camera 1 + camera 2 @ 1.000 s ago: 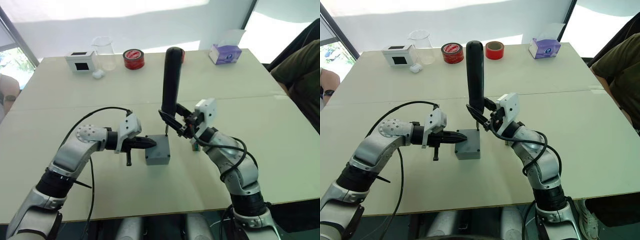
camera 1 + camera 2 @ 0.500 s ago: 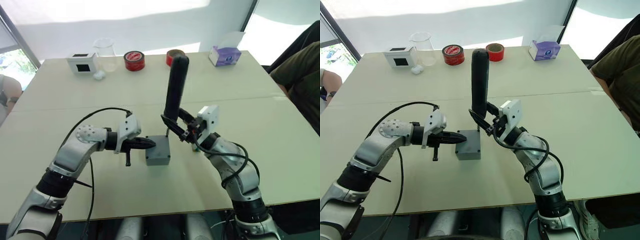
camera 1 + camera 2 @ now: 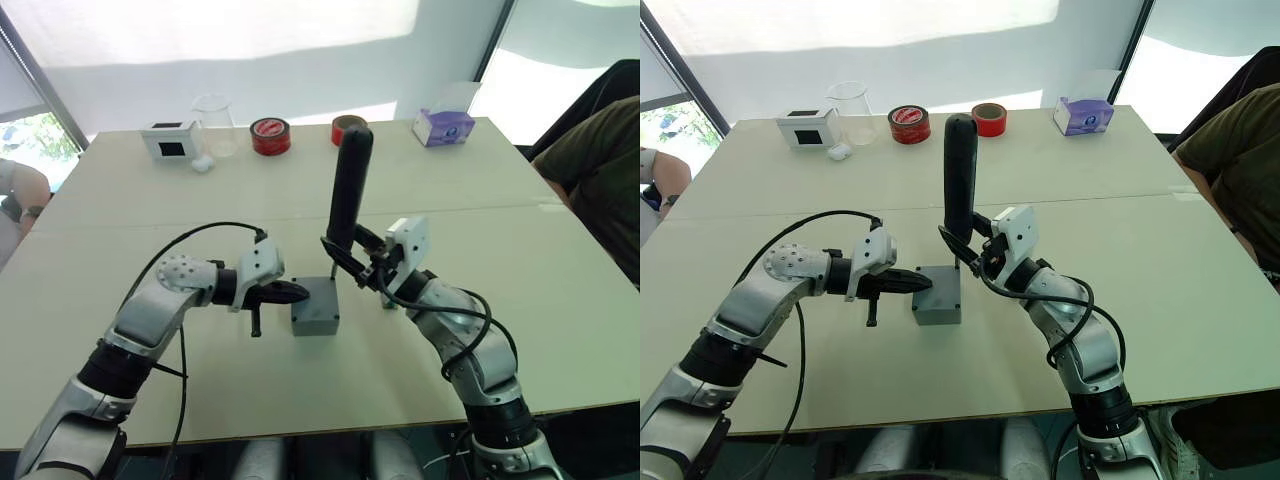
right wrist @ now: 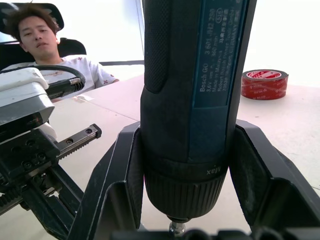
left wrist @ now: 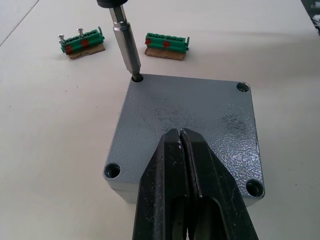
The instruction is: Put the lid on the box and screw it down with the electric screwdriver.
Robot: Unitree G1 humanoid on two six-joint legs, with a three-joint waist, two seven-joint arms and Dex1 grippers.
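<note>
The grey lid (image 5: 200, 115) lies on the grey box (image 3: 313, 322) in the middle of the table. My left gripper (image 5: 180, 134) is shut, and its tips rest on top of the lid from the left side. My right gripper (image 3: 352, 256) is shut on the black electric screwdriver (image 3: 347, 190) and holds it nearly upright. The screwdriver's metal bit (image 5: 125, 45) stands in the lid's corner hole on the far side from my left gripper. The other corner holes look empty.
Two green terminal blocks (image 5: 82, 42) (image 5: 167, 42) lie just beyond the box. Along the back edge stand a white box with a black screen (image 3: 170, 140), a clear beaker (image 3: 212, 125), two red tape rolls (image 3: 270, 135) and a purple tissue box (image 3: 444, 125). A person (image 3: 600, 150) sits at the right.
The head camera has shifted. The screwdriver now leans slightly to the right, its bit still at the lid's corner. My left gripper has stayed on the lid.
</note>
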